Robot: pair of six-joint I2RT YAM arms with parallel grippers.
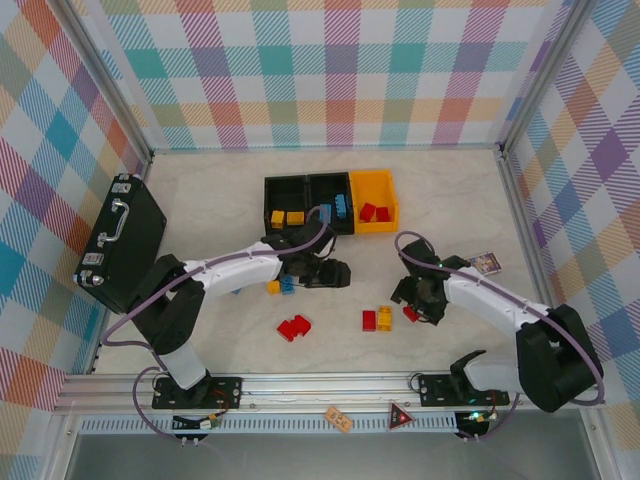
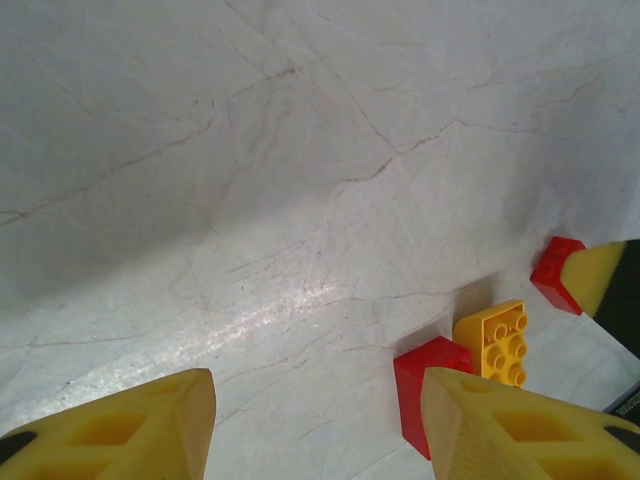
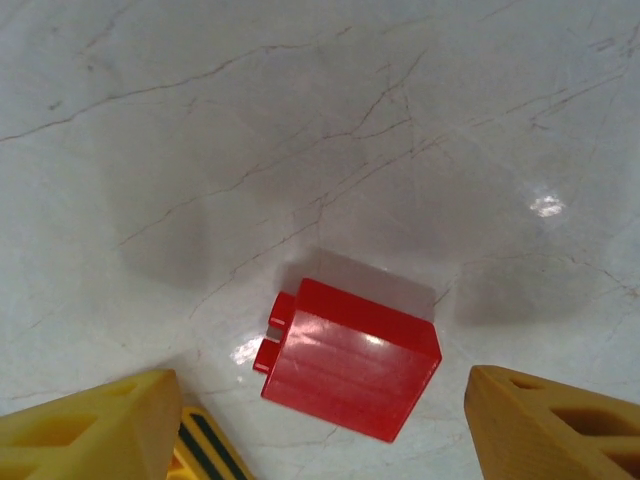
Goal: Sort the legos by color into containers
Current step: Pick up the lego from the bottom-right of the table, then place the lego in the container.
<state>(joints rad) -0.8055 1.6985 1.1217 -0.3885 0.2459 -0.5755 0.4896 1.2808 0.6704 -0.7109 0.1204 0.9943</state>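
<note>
Midway through the sorting, judging from the containers (image 1: 310, 180) already holding yellow, blue and red pieces, and from several legos (image 1: 294, 327) loose on the tabletop (image 1: 460, 200). In hand now: picking a red lego (image 3: 350, 370), lying on its side just under the right gripper (image 1: 413, 303). Hovering over it with fingers (image 3: 90, 425) spread wide, one on each side, not touching. Next, by my judgement: going straight down, closing on the studded end and the end opposite, then carrying to the yellow-orange bin (image 1: 380, 190), the one with red pieces inside. On the left gripper (image 2: 315, 400), fingers spread too, nothing between them, above bare tabletop near a yellow lego (image 2: 495, 345).
</note>
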